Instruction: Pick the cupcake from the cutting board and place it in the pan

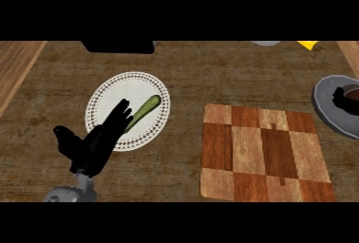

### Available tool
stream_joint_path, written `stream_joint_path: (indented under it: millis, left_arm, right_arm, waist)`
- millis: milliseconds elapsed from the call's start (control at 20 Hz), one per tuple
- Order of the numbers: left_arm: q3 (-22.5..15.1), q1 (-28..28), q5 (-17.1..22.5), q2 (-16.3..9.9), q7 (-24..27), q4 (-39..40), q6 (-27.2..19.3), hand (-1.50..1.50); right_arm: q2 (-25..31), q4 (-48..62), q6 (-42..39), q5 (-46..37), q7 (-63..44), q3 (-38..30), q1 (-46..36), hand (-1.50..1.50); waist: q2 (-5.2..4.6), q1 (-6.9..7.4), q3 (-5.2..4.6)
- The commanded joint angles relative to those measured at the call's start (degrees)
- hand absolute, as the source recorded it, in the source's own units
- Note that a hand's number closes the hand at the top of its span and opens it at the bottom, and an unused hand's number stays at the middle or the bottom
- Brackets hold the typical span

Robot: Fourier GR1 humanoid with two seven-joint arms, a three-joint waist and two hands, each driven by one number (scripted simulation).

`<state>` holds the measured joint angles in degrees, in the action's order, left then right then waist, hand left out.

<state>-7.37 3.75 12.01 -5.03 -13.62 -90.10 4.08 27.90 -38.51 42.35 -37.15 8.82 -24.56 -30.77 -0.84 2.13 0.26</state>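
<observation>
The checkered wooden cutting board [263, 154] lies at the right of the middle with nothing on it. At the right edge sits the grey pan [324, 102], partly cut off by the frame. Inside the pan a brown and white thing, seemingly the cupcake [349, 94], shows only in part. My left hand [98, 142] is at the lower left, open with its fingers straight, and its fingertips are near the middle of a white plate. My right hand shows in part at the right edge, over the pan.
The white dotted plate [112, 97] left of the board holds a long green vegetable [146, 110]. Along the top edge are a black object [118, 46], a grey object [265, 42] and a yellow piece [307, 44].
</observation>
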Motion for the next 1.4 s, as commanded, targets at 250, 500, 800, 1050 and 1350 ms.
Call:
stream_joint_path:
  millis: [250,500,800,1050,1350]
  left_arm:
    - [-0.64,0.96,-0.75,1.16,0.26,0.56,-0.38,0.00]
    - [-1.64,2.87,-0.76,1.76,0.22,1.78,0.52,0.00]
    - [-1.19,1.06,-1.29,0.82,1.19,1.11,0.63,0.00]
    - [-0.69,1.30,-1.06,1.62,0.20,1.49,-0.61,0.00]
    - [0.44,0.76,-0.02,0.75,0.54,0.97,0.39,0.00]
  right_arm:
    - [5.28,16.86,2.01,6.79,16.03,-7.94,-4.88,1.50]
    - [9.57,27.78,-6.19,-0.82,1.24,-2.64,-7.69,-1.50]
    - [7.74,25.92,-10.55,6.80,11.73,-9.04,-7.31,-1.50]
    - [8.02,22.44,-17.28,17.43,21.41,-18.24,-8.11,-1.50]
    - [11.92,26.62,-31.70,23.54,23.95,-23.56,-4.49,-1.50]
  waist:
    - [-0.56,1.16,0.17]
    - [-1.28,2.85,0.14]
    - [-0.96,2.09,0.43]
    - [-0.50,0.24,0.46]
    - [-0.54,0.11,0.33]
